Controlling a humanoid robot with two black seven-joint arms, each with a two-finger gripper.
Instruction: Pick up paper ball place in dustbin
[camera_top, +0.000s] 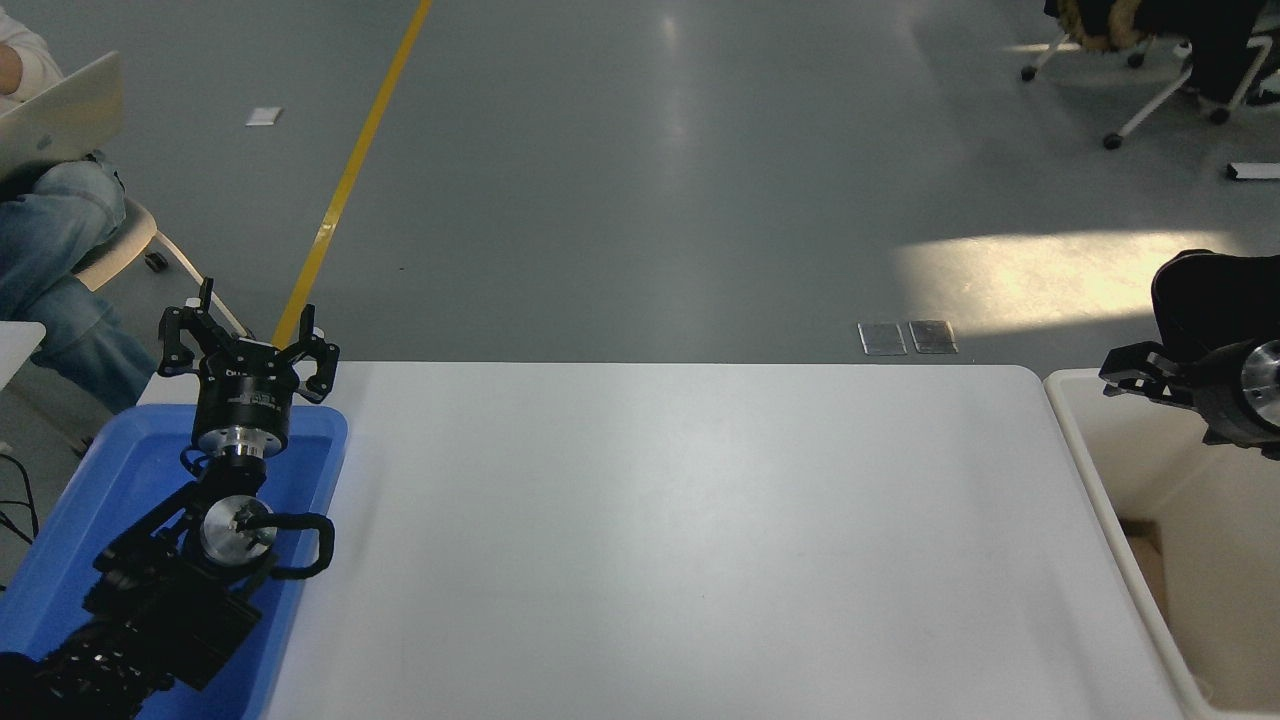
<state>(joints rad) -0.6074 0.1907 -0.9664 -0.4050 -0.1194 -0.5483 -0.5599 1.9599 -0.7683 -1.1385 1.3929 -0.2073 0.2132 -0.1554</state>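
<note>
The dustbin (1075, 430) is a cream-white tub at the table's right end, cut off by the picture's edge. My right gripper (1140, 372) comes in from the right edge and hangs above the dustbin's far rim, pointing left. No paper ball shows in it. A tan-brown patch (1147, 560) lies low inside the dustbin; I cannot tell whether it is the paper ball. My left gripper (248, 335) is parked at the lower left over the blue tray, open and empty.
A shallow blue tray (70, 520) lies at the table's left end under the left arm. The white table (700, 540) spans the middle. A person in jeans sits at the far left (50, 260). Wheeled chairs stand at the top right.
</note>
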